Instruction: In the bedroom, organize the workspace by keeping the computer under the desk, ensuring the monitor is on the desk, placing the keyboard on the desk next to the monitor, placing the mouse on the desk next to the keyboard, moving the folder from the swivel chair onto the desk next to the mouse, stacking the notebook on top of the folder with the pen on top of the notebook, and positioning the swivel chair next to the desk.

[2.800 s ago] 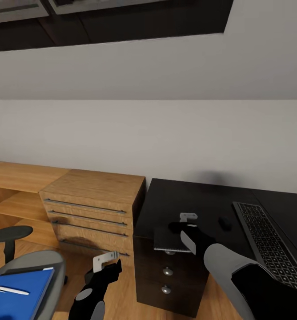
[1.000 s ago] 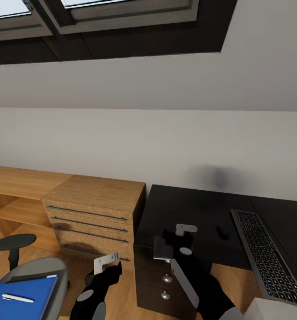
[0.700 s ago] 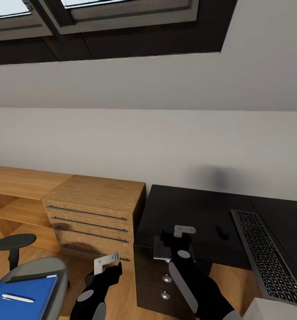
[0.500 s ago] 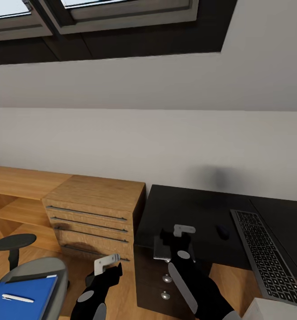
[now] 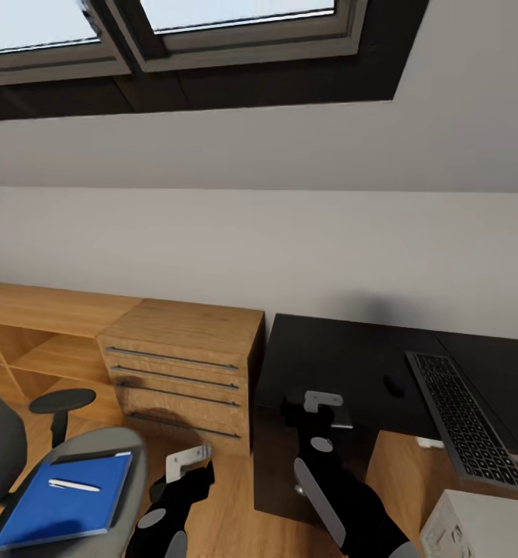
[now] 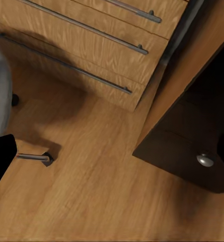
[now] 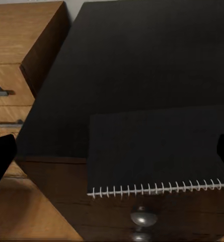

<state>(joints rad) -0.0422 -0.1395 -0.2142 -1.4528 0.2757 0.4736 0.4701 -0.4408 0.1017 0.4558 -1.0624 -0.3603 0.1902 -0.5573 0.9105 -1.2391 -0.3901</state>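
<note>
The right gripper (image 5: pixel 322 405) hangs over the near corner of a black top (image 5: pixel 329 360); the wrist view shows the notebook (image 7: pixel 157 151) lying there, spiral edge at the rim above a silver knob (image 7: pixel 143 218), with the fingers wide apart and clear of it. The folder (image 5: pixel 65 497) lies on the chair (image 5: pixel 123 457) with the pen (image 5: pixel 73 485) on it, so the stack's base is not yet placed. The keyboard (image 5: pixel 464 418) and mouse (image 5: pixel 394 385) lie further along. The left gripper (image 5: pixel 188 460) hangs low over the floor (image 6: pixel 91 176); whether its fingers are apart I cannot tell.
</note>
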